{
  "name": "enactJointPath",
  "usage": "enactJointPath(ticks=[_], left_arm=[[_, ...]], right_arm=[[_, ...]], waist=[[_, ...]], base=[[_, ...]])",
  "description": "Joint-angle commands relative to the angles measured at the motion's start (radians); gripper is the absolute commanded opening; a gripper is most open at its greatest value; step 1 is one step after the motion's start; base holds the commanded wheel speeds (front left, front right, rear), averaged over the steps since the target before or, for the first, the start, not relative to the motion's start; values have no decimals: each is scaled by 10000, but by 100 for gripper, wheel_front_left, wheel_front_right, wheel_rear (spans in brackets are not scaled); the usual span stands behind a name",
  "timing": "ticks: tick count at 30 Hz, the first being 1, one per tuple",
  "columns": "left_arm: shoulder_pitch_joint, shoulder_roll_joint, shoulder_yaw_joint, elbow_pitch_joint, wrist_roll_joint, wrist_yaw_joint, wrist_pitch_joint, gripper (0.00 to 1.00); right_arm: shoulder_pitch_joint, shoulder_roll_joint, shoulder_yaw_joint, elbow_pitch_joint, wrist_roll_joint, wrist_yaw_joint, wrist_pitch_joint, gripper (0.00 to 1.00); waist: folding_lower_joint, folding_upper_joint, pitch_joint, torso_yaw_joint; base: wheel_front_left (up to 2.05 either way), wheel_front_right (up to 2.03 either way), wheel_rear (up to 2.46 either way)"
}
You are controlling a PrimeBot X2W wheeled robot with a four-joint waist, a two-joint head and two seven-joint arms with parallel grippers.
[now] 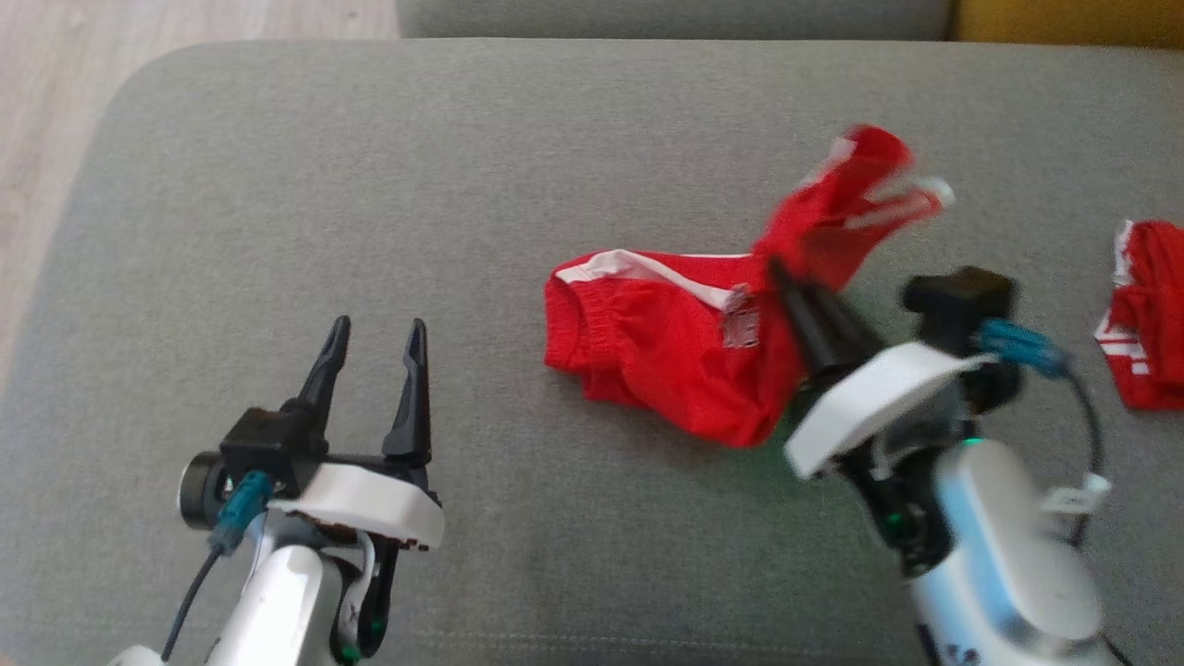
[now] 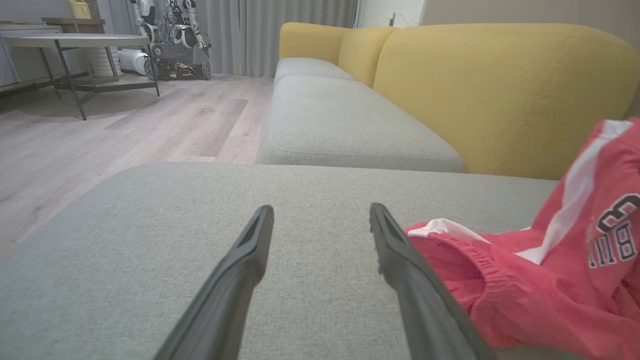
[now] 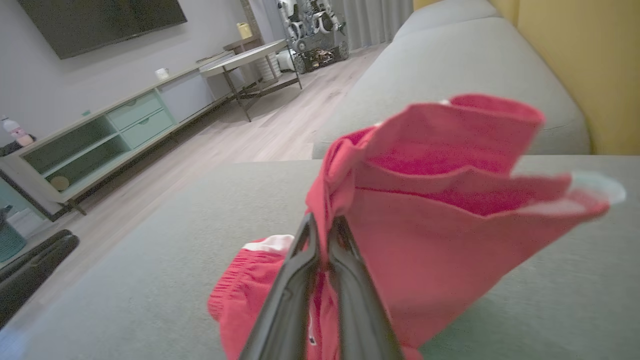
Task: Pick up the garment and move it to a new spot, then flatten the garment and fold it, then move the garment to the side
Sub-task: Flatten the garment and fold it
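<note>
Closest in, at the lower left of the head view, the left gripper hangs over bare grey cushion with its two dark fingers spread wide and nothing between them; its own wrist view shows the same gap, with fabric just beside one finger but not in its grasp. At the lower right of the head view the right gripper has its fingers pressed together on a fold of the red shorts, and its wrist view shows the cloth pinched at the tips and fanning upward from them. These shorts, red with white side stripes and an elastic waistband, lie right of centre on the cushion, the waistband end resting on the surface and the pinched end raised toward the upper right; that raised part is blurred, so it may be a leg opening. From the left wrist they sit at the lower right, printed with dark numerals. Farther right, at the frame's edge, lies a second red garment, well apart. Beyond the cushion stand a yellow backrest and, at the upper left, wooden floor.
</note>
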Motion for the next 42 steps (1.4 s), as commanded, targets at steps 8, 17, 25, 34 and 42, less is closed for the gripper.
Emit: enactJointPath(ticks=[8,17,25,34,42], left_arm=[[-207,-100,225,-201,-66,-73,-122,100],[-126,-145,316,-184,-46,-51,-122,100],[-63,-19,407,-157,55,7,-122,100],[164,278,612,-284,81,209,-118,100],[390,522,644,-549,158,357,15,100]], right_arm=[[-543,-13,2465,1146,1100,-9,297,0],[-940,-13,3305,2271,1478,-9,-372,100],[-790,-13,3266,1355,997,-9,-2070,100],[731,-13,194,-240,-378,-9,-2954,100],[1892,-13,-1847,-1202,-1428,-9,-2604,100]], waist=[[0,-1,24,744],[0,-1,73,777],[0,-1,-92,431],[0,-1,-324,-42],[0,-1,-419,-209]], base=[[0,0,0],[0,0,0],[0,0,0],[0,0,0],[0,0,0]])
